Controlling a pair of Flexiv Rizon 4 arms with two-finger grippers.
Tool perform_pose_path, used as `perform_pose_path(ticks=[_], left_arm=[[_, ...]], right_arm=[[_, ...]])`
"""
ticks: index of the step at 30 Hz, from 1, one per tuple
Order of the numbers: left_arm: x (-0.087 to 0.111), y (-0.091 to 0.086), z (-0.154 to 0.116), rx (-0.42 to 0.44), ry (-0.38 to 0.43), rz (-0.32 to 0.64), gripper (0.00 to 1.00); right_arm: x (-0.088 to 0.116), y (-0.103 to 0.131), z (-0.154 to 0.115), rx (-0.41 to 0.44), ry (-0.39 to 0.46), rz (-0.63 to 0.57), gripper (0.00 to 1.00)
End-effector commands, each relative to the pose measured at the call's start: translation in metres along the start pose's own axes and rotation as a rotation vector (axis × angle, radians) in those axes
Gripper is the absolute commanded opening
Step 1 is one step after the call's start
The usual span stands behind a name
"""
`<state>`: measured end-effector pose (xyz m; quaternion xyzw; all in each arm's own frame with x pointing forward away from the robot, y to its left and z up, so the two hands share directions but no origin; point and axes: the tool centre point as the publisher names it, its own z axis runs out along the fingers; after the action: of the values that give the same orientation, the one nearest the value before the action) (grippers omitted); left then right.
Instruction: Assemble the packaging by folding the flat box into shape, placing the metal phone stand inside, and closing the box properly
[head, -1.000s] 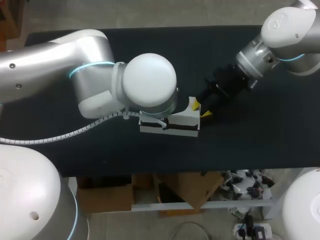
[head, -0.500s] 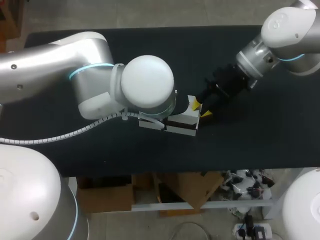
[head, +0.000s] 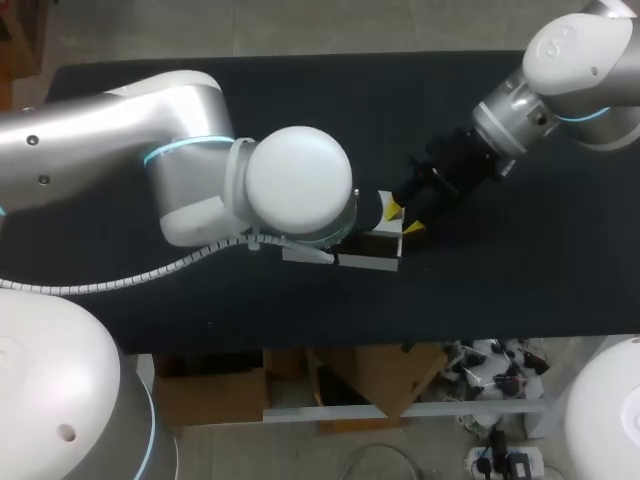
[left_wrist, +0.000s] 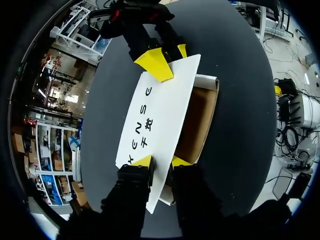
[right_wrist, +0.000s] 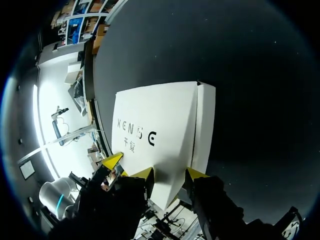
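- Currently the box (head: 372, 245) is sitting near the middle of the dark worktop (head: 500, 290), half hidden in the head view under the left arm's wrist.
- The left pincer (left_wrist: 161, 161) is clenching the near edge of the white lid panel (left_wrist: 160, 110), with one finger on the printed face and the other on the underside.
- The right pincer (right_wrist: 170, 173) is gripping the box at the opposite end, its fingers pinching the panel's tapering corner from two sides.
- The lid panel is standing tilted over the brown interior (left_wrist: 197, 120), which is showing open along one side; the box is not yet closed.
- The metal phone stand is not showing in any view, so it cannot be told whether it is lying inside.
- Handling, as a judgement: the box is looking light and thin, stiff along its creases but easily bent or dented across a panel. Hard pinching is risking a permanent crease.
- Best hold, as a judgement: the panel edges close to the fold lines, pressed evenly from both ends so the lid is seating square rather than twisting.
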<state>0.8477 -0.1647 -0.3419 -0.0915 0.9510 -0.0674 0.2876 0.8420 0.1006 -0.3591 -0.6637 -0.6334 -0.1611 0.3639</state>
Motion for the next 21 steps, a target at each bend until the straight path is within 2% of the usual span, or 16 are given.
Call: perform_pose_path(ticks=[1,12,21], left_arm=[[0.01,-0.001,-0.006,0.01,-0.024,0.0,0.07],[0.028,-0.005,-0.018,0.025,-0.058,0.024,0.08],[0.025,-0.004,-0.012,0.014,-0.052,0.021,0.11]], right_arm=[[0.0,0.0,0.001,0.003,0.0,0.0,0.42],[0.0,0.0,0.001,0.003,0.0,0.0,0.42],[0.0,0.0,0.001,0.003,0.0,0.0,0.42]])
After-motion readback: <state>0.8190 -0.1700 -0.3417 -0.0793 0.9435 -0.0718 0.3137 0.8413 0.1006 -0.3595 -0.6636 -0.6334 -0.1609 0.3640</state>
